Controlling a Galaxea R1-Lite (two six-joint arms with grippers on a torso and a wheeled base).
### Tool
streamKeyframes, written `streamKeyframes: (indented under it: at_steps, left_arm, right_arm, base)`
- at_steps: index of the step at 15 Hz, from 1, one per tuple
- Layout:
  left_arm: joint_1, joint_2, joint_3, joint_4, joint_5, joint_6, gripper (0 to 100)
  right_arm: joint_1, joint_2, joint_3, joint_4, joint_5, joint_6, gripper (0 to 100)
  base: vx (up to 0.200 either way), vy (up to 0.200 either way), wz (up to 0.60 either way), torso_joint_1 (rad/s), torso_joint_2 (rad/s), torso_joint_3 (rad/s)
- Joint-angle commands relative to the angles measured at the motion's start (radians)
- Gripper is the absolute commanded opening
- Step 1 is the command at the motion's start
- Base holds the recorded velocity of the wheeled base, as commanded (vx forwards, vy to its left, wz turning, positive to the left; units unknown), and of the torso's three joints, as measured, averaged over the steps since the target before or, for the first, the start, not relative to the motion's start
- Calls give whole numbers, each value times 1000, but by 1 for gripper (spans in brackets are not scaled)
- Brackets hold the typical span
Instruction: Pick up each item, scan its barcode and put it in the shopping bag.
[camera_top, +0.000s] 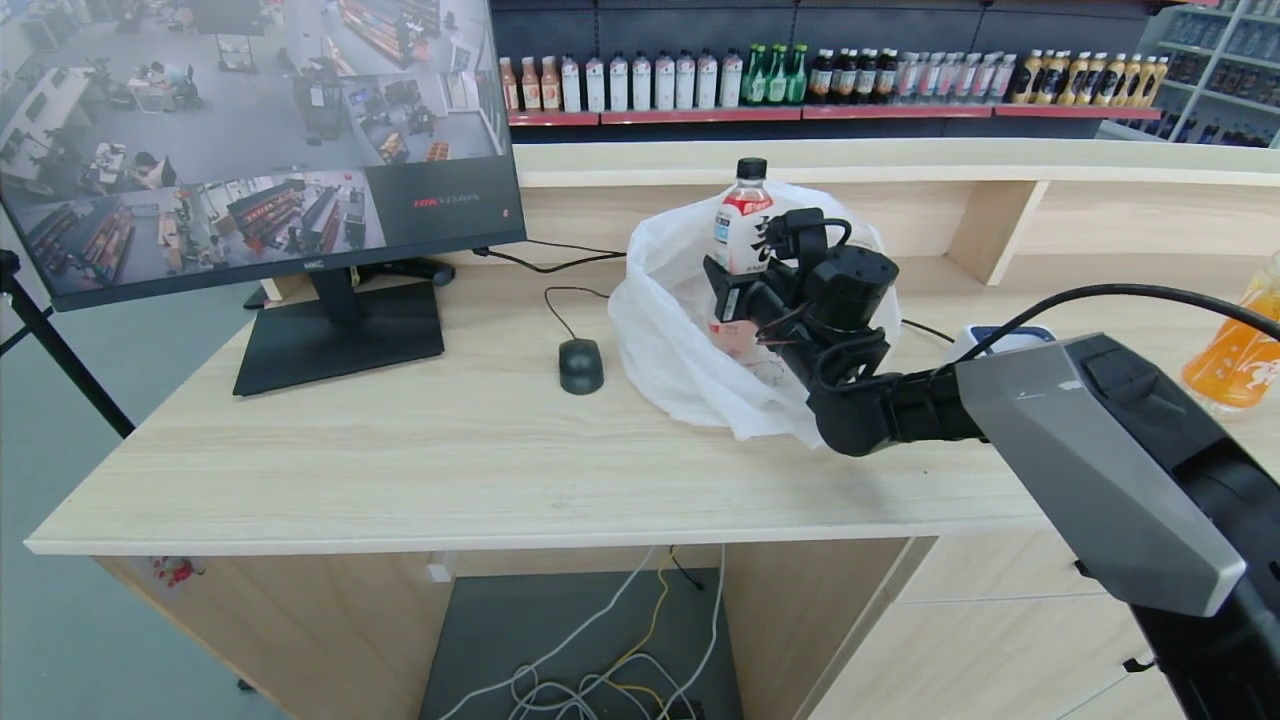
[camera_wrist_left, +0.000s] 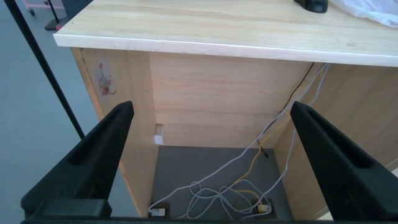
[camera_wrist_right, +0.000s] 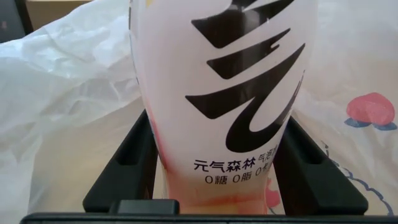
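A bottle (camera_top: 742, 228) with a black cap and a white label stands upright inside the white shopping bag (camera_top: 665, 330) on the counter. My right gripper (camera_top: 735, 295) is shut on the bottle's lower body; its black fingers (camera_wrist_right: 134, 158) press both sides of the bottle (camera_wrist_right: 224, 93) in the right wrist view, with the bag's plastic (camera_wrist_right: 68, 106) behind. My left gripper (camera_wrist_left: 211, 162) hangs open out beyond the counter's front edge, with nothing between its fingers (camera_wrist_left: 93, 155).
A monitor (camera_top: 250, 140) stands at the counter's back left, a black mouse (camera_top: 581, 365) beside the bag. An orange drink bottle (camera_top: 1240, 355) is at the far right. Cables (camera_wrist_left: 230, 186) lie under the wooden counter (camera_top: 400, 440).
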Motion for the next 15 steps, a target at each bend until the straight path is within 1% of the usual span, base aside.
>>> streamKeyframes:
  at_steps: [1, 7, 12, 15]
  left_arm:
    - [-1, 0, 0, 0, -1, 0, 100]
    - [-1, 0, 0, 0, -1, 0, 100]
    - [-1, 0, 0, 0, 0, 0, 100]
    - [-1, 0, 0, 0, 0, 0, 100]
  right_arm:
    - [4, -1, 13, -2, -2, -2, 0]
    - [19, -9, 88, -41, -3, -2, 0]
    - [21, -35, 216, -113, -3, -2, 0]
    - [19, -41, 219, -114, -2, -2, 0]
  base:
    - [0, 0, 0, 0, 0, 0]
    - [0, 0, 0, 0, 0, 0]
    - [0, 0, 0, 0, 0, 0]
    - [0, 0, 0, 0, 0, 0]
